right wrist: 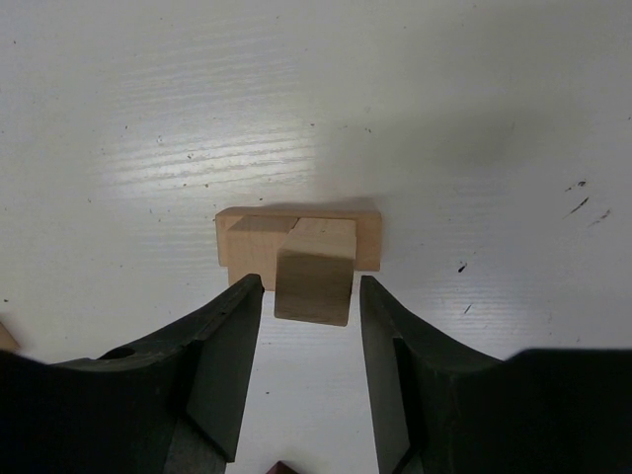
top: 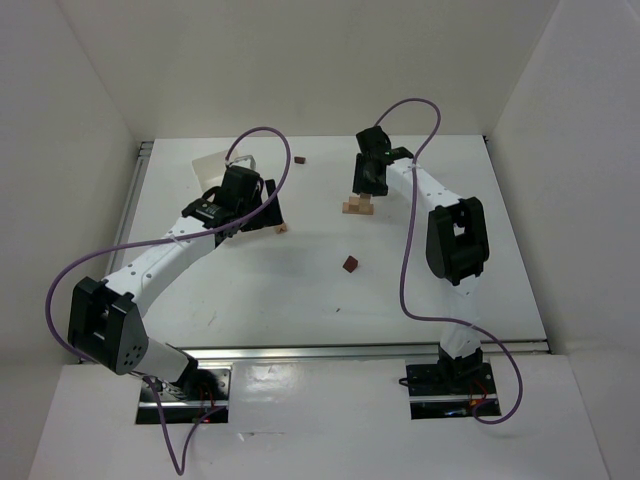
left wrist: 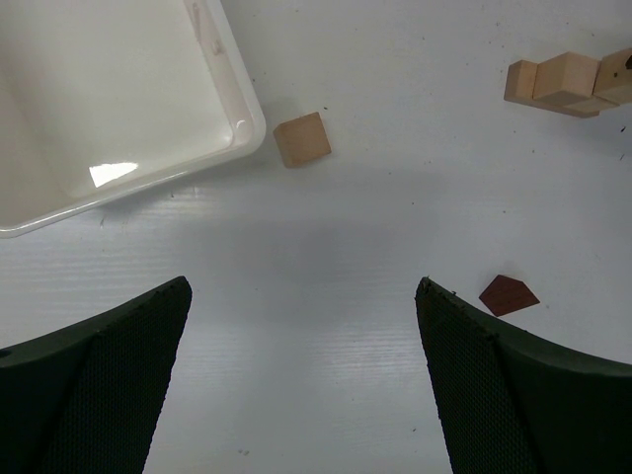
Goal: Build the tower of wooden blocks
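The wood block tower stood toward the far side of the table, right of centre; it was a low stack, all light tan, with a wide flat base and a top cube sitting on it. My right gripper hung directly over it; its jaws were parted only slightly wider than the top cube and stood on either side of it, with a thin strip of white showing on each side, so I saw no grip. My left gripper was spread wide with nothing between its fingers, hovering over bare table near the white tray.

From overhead the right gripper hid only the top of the tower; the right wrist view showed the base's straight edges and a seam between the pieces under the cube. The left wrist view caught the tower side-on in its upper right corner, as a short row of tan blocks; it also showed a loose tan cube just beside the tray's corner, and the five-sided outline of the near maroon piece beside its right finger. Only the overhead view showed the far maroon piece, well apart from the tower.
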